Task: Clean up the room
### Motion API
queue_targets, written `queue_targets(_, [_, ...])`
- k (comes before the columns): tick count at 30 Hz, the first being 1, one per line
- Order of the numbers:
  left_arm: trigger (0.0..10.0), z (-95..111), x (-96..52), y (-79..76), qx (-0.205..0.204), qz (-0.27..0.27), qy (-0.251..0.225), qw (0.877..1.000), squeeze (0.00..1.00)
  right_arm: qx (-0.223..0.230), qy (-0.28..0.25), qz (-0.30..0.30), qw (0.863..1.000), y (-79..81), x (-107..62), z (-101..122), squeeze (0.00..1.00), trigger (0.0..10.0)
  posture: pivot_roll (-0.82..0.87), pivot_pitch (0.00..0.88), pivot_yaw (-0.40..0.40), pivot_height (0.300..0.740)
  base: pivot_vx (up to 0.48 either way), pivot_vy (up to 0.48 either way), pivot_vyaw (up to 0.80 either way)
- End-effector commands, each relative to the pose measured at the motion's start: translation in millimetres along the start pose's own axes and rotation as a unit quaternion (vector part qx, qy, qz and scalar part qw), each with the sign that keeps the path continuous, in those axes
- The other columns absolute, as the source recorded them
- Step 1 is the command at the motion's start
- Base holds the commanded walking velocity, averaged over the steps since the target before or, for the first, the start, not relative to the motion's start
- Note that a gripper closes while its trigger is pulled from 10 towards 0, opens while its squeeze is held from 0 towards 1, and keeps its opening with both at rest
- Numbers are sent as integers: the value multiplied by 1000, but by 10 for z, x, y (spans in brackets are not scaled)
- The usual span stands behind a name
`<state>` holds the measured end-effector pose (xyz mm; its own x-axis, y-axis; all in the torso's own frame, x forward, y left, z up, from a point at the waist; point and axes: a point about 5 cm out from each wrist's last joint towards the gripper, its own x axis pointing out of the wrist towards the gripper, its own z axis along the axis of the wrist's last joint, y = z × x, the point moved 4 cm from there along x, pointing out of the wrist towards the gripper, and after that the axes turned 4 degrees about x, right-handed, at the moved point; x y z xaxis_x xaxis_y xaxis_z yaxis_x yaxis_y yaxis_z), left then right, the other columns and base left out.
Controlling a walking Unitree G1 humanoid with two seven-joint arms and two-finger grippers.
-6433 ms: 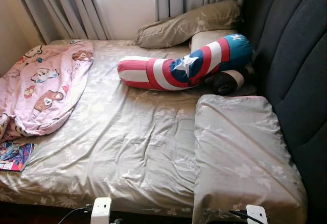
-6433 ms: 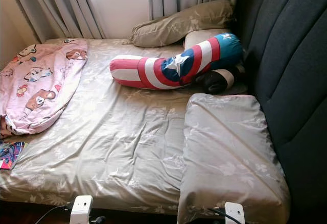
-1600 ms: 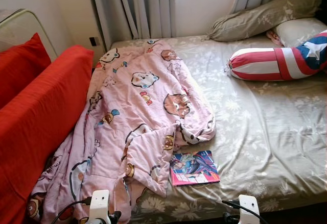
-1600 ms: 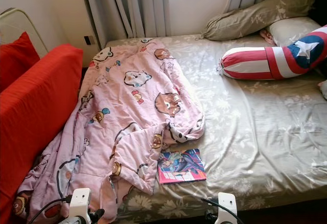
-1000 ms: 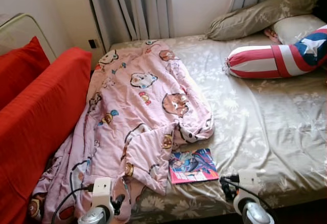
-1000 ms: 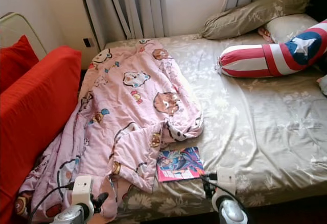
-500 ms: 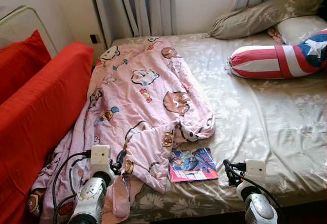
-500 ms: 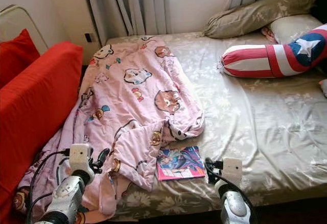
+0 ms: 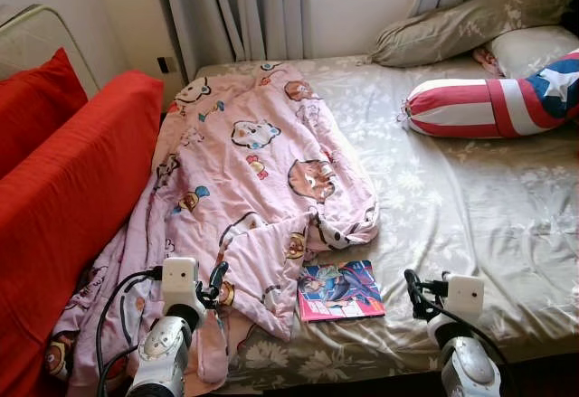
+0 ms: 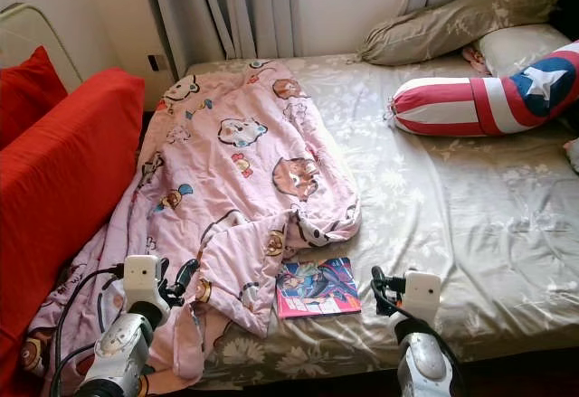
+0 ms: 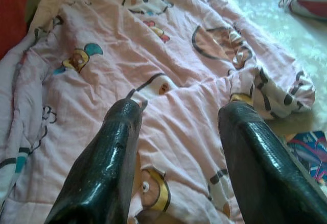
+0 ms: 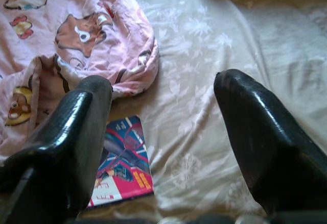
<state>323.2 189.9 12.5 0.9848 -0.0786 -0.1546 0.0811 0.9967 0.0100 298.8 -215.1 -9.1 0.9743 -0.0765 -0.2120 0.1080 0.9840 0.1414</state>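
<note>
A crumpled pink cartoon blanket (image 9: 244, 180) lies across the left half of the bed (image 9: 470, 207) and hangs over its near edge. A colourful comic book (image 9: 339, 290) lies flat on the sheet by the blanket's lower corner. My left gripper (image 9: 215, 281) is raised over the blanket's near part, open, with pink cloth between and beyond its fingers (image 11: 120, 132). My right gripper (image 9: 414, 290) is open above the bare sheet just right of the book, which lies near one of its fingers (image 12: 82, 112).
Red sofa cushions (image 9: 72, 198) press against the bed's left side. A red, white and blue striped bolster (image 9: 488, 108) and two pillows (image 9: 470, 22) lie at the far right. Grey curtains (image 9: 244, 8) hang behind the bed.
Both arms have risen into view at the near bed edge. The left gripper has come up over the blanket, the right beside the book. The view has swung far to the left.
</note>
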Motion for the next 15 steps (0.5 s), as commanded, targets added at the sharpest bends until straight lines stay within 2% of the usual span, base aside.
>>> queue_targets(1, [10000,11,-28,41,-9,8,-10,1000,0,3,-13,4,1000,42,20,54,0,10000,-25,0,-3,740,0,0,0])
queue_targets(3, [10000,36,-34,37,-13,8,-18,1000,0,1,-19,20,1000,126,36,77,0,10000,-31,0,4,740,0,0,0])
queue_targets(8, [10000,-23,-109,6,-12,0,-16,1000,0,3,-18,13,1000,119,3,47,0,10000,-14,0,0,740,0,0,0])
queue_targets(12, [10000,-27,-194,40,-6,1,-24,1000,0,-9,-21,30,999,178,-11,63,0,10000,7,0,-11,740,0,0,0])
queue_targets(15, [10000,-5,-211,57,-5,3,-28,1000,0,-14,-17,37,999,191,0,70,0,10000,25,15,-15,720,0,0,0])
